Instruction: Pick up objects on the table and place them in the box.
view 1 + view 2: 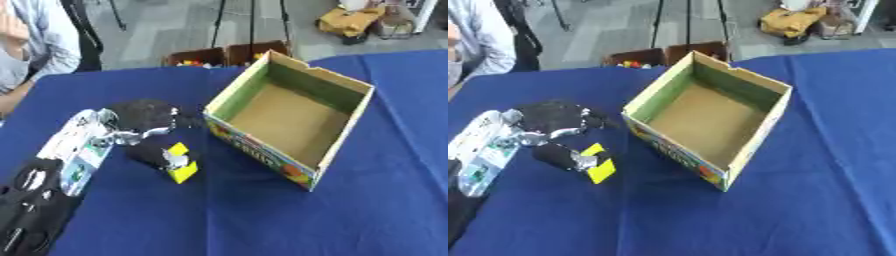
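Left hand (144, 120) curled round yellow object (181, 164), thumb and fingers pinching it just above blue desk (262, 220), left of cardboard box (350, 120). Box interior bare: nothing placed yet. Remaining, by est.: carry over rim, release. Right hand not visible.

Left arm (61, 165) entered from the lower left corner and ran up and to the right: black housing lowest, then a silver forearm section with a pale panel along it. Wrist bent toward the centre. Left hand (144, 117) black, held palm down low over the worktop, fingers (175, 121) curled forward, thumb (156, 156) turned down and inward. Thumb tip in contact with a small object; a full grip could not be confirmed. Right arm and hand appeared in neither eye view.
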`<state>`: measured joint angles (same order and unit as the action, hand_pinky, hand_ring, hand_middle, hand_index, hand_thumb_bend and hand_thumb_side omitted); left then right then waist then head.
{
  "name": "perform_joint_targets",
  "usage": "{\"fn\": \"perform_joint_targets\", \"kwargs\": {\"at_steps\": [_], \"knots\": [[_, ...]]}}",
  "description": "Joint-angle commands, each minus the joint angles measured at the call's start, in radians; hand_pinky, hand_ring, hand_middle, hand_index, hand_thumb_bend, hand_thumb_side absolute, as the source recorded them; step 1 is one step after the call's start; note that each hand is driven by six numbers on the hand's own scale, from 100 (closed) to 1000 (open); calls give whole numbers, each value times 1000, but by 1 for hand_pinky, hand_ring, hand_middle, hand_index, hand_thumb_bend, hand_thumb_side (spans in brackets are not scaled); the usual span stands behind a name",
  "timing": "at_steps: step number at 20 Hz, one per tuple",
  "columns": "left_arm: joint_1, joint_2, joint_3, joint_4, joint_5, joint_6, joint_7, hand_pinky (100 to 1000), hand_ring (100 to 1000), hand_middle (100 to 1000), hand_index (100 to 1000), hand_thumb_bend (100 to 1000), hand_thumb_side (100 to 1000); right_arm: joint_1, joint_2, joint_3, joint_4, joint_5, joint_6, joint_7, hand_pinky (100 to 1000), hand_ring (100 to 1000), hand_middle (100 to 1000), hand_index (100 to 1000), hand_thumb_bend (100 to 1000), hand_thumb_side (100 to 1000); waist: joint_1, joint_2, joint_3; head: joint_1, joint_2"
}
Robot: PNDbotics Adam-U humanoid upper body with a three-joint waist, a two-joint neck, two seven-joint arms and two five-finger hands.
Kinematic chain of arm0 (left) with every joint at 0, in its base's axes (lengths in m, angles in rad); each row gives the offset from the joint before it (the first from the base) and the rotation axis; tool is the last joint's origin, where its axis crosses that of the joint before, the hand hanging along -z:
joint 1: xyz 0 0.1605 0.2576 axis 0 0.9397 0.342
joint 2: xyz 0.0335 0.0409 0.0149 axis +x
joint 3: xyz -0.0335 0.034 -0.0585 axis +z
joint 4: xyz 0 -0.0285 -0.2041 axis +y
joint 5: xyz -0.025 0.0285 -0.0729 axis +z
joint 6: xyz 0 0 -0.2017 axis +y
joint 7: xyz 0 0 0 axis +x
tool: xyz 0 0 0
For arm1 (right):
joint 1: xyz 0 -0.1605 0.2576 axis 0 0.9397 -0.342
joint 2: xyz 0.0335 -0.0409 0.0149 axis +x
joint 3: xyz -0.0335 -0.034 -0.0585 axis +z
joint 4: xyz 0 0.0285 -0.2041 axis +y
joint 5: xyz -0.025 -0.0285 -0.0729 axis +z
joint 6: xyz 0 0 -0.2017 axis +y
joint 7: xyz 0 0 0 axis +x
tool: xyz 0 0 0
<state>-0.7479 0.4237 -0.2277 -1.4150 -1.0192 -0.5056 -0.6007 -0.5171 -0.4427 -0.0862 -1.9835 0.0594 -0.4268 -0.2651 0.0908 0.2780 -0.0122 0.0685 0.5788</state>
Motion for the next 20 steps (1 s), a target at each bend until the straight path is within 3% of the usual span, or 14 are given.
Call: {"fn": "perform_joint_targets", "kwargs": {"at_steps": [1,4,11,12,13,14,15,16,20], "knots": [[-11,20,18,16,-35,-98,-79,335,611,815,963,223,1000,-6,-10,-8,-17,-2,-1,5,787,778,590,817,100,501,4,-5,2,1,-9],[-9,20,23,24,-74,-107,-72,354,625,824,952,225,1000,-4,-10,-8,-17,-3,-1,6,787,778,590,817,100,502,4,-6,5,0,-7],[-5,15,31,58,-141,-140,-64,300,571,727,926,465,1000,0,-7,-9,-17,-3,1,7,787,779,588,811,100,499,5,-9,6,2,-4],[-6,12,36,66,-141,-141,-65,287,557,694,937,577,1000,1,-7,-10,-17,-3,1,7,788,780,588,810,100,499,5,-9,6,3,-4],[-6,8,42,72,-137,-143,-67,285,554,686,941,607,1000,2,-6,-11,-17,-2,1,7,787,780,588,809,100,500,5,-10,6,3,-4],[-7,5,49,76,-131,-143,-71,275,545,658,940,802,1000,2,-6,-12,-17,0,0,6,787,780,588,808,100,500,4,-10,7,2,-4],[-8,3,56,79,-125,-144,-77,273,543,652,938,846,1000,3,-6,-12,-17,2,0,6,787,780,588,808,100,500,4,-11,8,2,-4],[-9,1,61,81,-122,-144,-83,259,529,628,928,976,1000,4,-6,-12,-17,3,-1,5,787,779,588,807,100,500,4,-11,8,3,-4],[-12,-6,79,78,-129,-131,-89,228,509,573,893,948,1000,6,-4,-12,-17,5,-1,4,788,780,585,805,100,502,4,-11,8,7,-3]]}}
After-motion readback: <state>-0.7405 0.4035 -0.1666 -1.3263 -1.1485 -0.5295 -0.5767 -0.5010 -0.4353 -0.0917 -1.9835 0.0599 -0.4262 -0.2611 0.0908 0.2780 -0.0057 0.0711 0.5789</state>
